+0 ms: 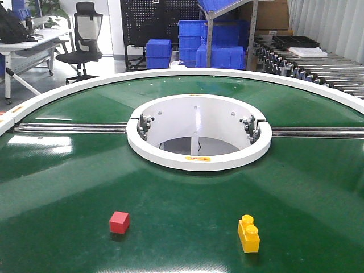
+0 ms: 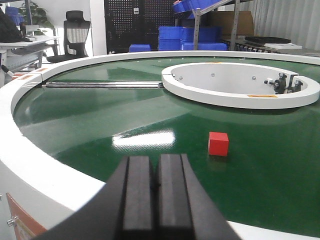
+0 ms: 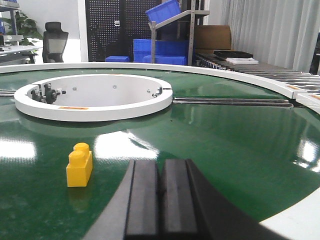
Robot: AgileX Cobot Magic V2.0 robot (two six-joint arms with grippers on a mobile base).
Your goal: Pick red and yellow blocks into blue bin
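The red cube [image 1: 119,222] sits on the green belt at the front left; it also shows in the left wrist view [image 2: 218,143]. The yellow two-stud brick [image 1: 248,234] sits at the front right and shows in the right wrist view [image 3: 80,164]. My left gripper [image 2: 155,160] is shut and empty, over the belt's white rim, short of the cube and to its left. My right gripper [image 3: 161,164] is shut and empty, to the right of the yellow brick. The wide blue bin is out of view. Neither gripper shows in the front view.
A white ring [image 1: 199,162] surrounds the round opening at the belt's centre. Metal rails [image 1: 71,128] run left and right from it. The belt's white outer rim [image 2: 30,160] curves round the edge. Blue crates [image 1: 158,53], a roller conveyor [image 1: 318,65] and an office chair [image 1: 84,34] stand behind.
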